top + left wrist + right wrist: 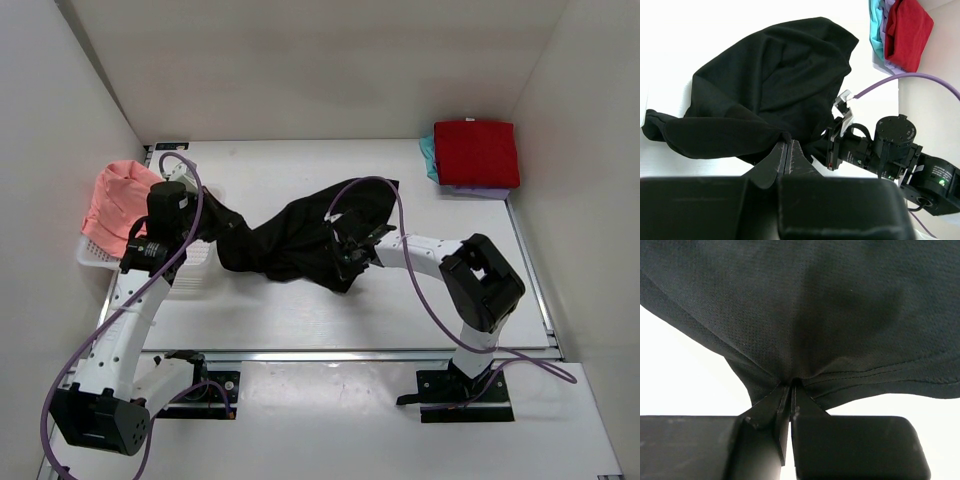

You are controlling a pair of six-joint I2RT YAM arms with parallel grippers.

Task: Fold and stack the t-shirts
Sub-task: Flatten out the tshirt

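A large black t-shirt (300, 235) lies bunched across the middle of the table, stretched between both arms. My left gripper (205, 222) is shut on its left end; the left wrist view shows the closed jaws pinching a fold of the black t-shirt (765, 85) at my left gripper (788, 142). My right gripper (345, 255) is shut on the shirt's right lower edge, with the hem of the black t-shirt (800, 305) caught at my right gripper (791, 384). A folded red t-shirt (476, 152) tops a stack at the back right, over teal (428, 155) and lilac (475, 191) ones. A salmon-pink t-shirt (118, 200) fills the basket.
A white mesh basket (95, 255) stands at the left edge beside the left arm. Purple cables loop over both arms. White walls close in the table at the back and both sides.
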